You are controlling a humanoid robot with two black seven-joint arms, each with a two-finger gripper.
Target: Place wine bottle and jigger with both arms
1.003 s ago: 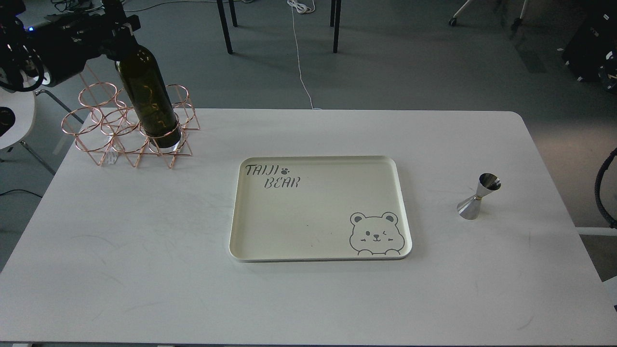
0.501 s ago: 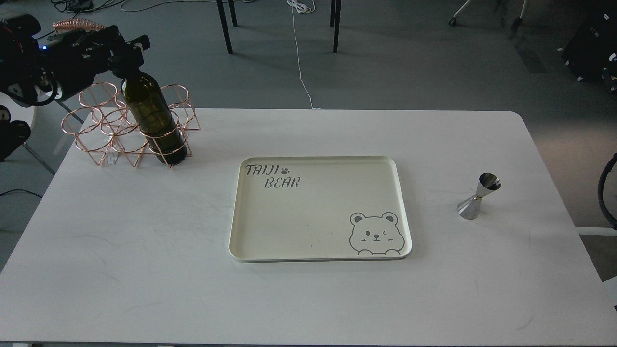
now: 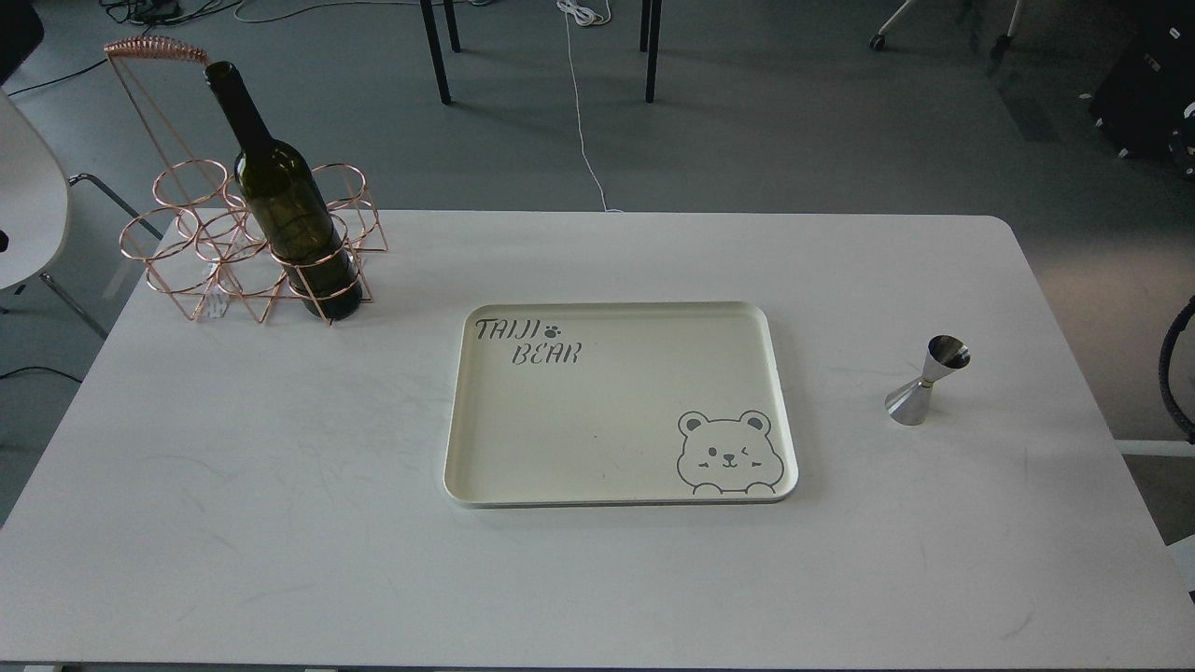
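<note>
Head view, single frame. Neither arm's jaws appear anywhere in view, so their opening and any hold cannot be told. Only a loop of black cable [image 3: 1178, 369] shows at the right edge, off the surface.

Wine bottle [image 3: 285, 210]: dark olive-green glass, long narrow neck. It stands in the front right ring of a copper wire rack [image 3: 247, 247], leaning slightly toward the back left as seen from here. The ring circles the lower body of the bottle; the base sits inside the wire frame. The mouth of the bottle is free, nothing touching it. The rack sits at the far left corner of the white surface [image 3: 280, 523], with a tall wire handle rising behind it to a coiled grip at the top left.

Jigger [image 3: 927, 381]: silver double cone, upright on its wider cone, narrower cup uppermost, on the right side of the surface. It is well apart from the tray and nothing touches it.

Tray [image 3: 616, 495]: cream, rectangular, rounded corners, lying flat at the centre of the surface between rack and jigger. It is printed with "TAIJI BEAR" at its far left and a winking bear at its near right. Nothing lies on it.

Background: grey floor, white cord [image 3: 579, 103], dark table legs, part of a white chair [image 3: 28, 201] at the left edge.
</note>
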